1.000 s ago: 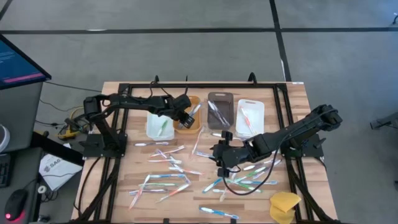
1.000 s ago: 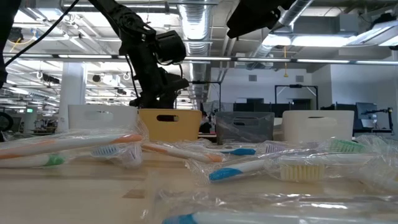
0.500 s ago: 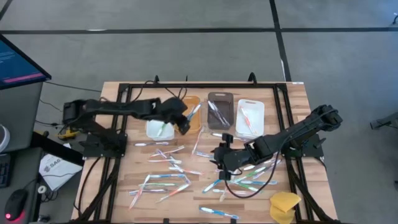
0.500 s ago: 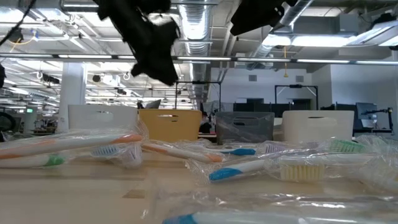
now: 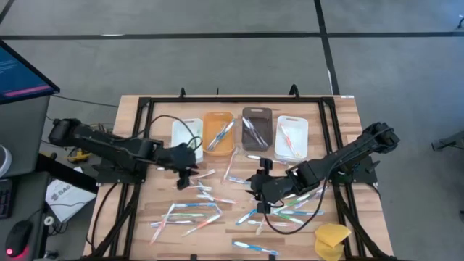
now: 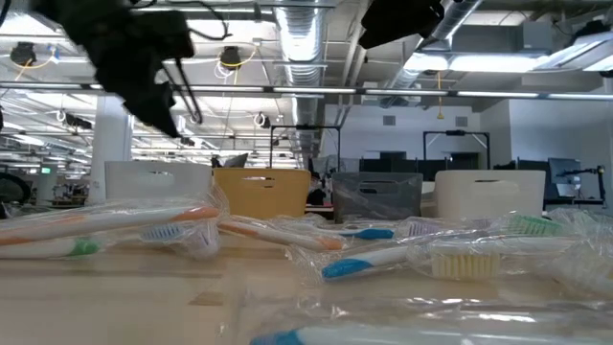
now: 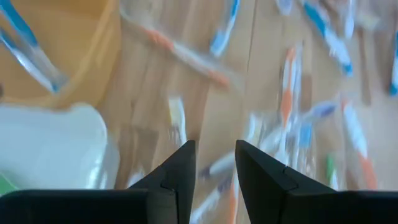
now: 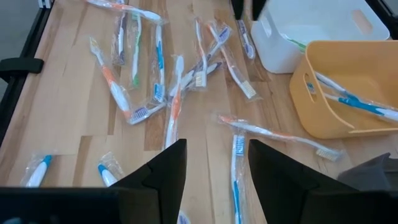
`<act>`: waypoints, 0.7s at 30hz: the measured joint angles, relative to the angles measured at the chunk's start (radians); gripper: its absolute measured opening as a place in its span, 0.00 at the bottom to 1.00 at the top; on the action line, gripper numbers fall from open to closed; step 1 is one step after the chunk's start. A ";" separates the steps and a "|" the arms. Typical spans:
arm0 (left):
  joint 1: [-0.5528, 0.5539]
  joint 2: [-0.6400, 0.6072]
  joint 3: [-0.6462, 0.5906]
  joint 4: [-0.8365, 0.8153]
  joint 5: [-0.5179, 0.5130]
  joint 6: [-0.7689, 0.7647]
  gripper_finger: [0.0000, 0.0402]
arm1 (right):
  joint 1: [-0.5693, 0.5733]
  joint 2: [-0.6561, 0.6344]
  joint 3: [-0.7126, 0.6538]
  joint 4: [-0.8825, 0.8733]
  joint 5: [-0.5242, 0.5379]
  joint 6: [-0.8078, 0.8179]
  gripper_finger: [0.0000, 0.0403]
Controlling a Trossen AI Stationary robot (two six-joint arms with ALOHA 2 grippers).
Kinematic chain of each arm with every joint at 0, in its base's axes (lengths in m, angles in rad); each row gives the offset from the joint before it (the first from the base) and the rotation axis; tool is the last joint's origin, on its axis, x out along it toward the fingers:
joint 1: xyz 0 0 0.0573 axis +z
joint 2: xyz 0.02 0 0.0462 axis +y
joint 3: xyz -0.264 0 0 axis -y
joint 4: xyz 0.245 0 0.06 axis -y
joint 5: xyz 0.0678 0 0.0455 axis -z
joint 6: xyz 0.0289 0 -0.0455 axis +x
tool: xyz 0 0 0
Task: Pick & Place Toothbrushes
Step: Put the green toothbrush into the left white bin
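Left gripper (image 5: 185, 174), centre-left of the high view, fingers parted, holding nothing; its wrist picture is blurred. Right gripper (image 5: 255, 197), centre, fingers spread, empty. Toothbrushes (image 5: 196, 210) lie scattered on the table (image 5: 341, 109) below and between both grippers; some rest in the bins (image 5: 217, 132) at upper centre.
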 joint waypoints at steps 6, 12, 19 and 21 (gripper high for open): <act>-0.025 -0.078 -0.087 0.005 0.015 0.002 0.26 | 0.000 0.000 0.000 -0.001 0.000 0.000 0.41; -0.054 -0.123 -0.093 -0.014 0.004 0.077 0.26 | -0.012 0.000 0.000 -0.006 -0.001 -0.008 0.41; -0.065 -0.131 -0.093 -0.027 -0.120 0.194 0.26 | -0.012 0.000 0.000 -0.014 -0.002 -0.008 0.41; -0.065 -0.131 -0.093 -0.030 -0.134 0.242 0.26 | -0.012 0.000 0.000 -0.015 -0.003 -0.008 0.41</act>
